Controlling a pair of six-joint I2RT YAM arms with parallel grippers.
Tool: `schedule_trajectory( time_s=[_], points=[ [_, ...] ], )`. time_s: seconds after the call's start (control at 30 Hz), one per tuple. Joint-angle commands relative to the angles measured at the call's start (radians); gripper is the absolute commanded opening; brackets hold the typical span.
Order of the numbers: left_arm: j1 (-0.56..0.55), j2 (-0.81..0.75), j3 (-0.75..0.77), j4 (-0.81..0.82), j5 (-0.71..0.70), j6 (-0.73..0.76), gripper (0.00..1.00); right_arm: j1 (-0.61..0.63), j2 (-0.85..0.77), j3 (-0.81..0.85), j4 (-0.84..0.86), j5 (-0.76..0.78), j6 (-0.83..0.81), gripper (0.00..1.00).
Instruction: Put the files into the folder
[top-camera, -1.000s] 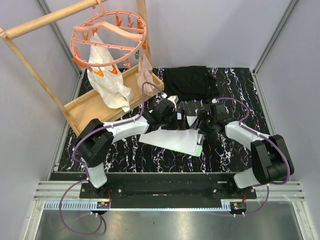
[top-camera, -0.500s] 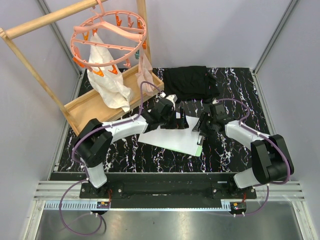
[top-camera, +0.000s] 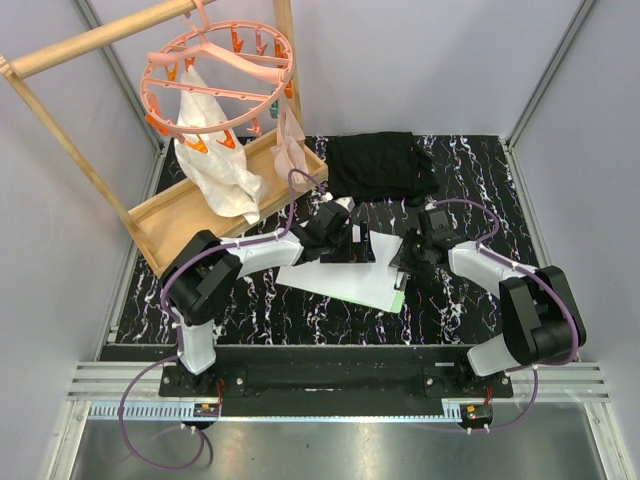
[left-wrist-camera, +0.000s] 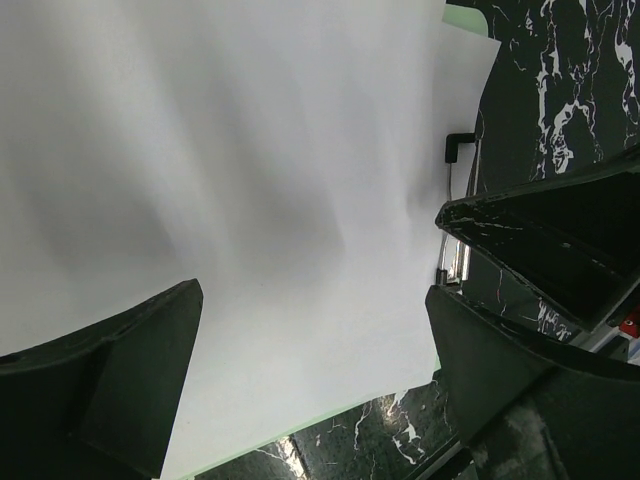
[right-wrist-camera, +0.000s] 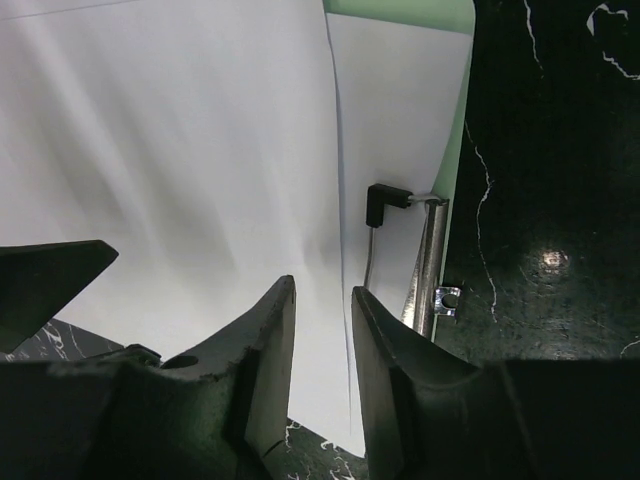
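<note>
- Files lie stacked on the folder mid-table; the top sheet's edge stops beside the clip.
- Left gripper: spread wide over the paper, holding nothing, probably steadying the stack.
- Right gripper: narrowly parted astride that edge with nothing clamped, likely aligning it.

I work on a black marble-look table with white veins, closed in by plain pale grey walls. At my far left a light wooden pole frame leans over a shallow wooden tray. Light is even and soft.
</note>
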Motion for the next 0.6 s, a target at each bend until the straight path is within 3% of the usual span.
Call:
schedule_trajectory(
  time_s=[0.0,0.43,0.57],
  points=[
    [0.005,0.012,-0.004,0.065,0.02,-0.014,0.98,0.007,0.012,-0.01,0.01,0.041,-0.004,0.39],
    [0.007,0.037,-0.021,0.08,0.011,-0.017,0.98,0.007,0.057,-0.042,0.091,0.027,0.048,0.4],
    [0.007,0.061,-0.031,0.102,0.022,-0.028,0.98,0.007,0.021,-0.09,0.135,0.059,0.118,0.3]
  ],
)
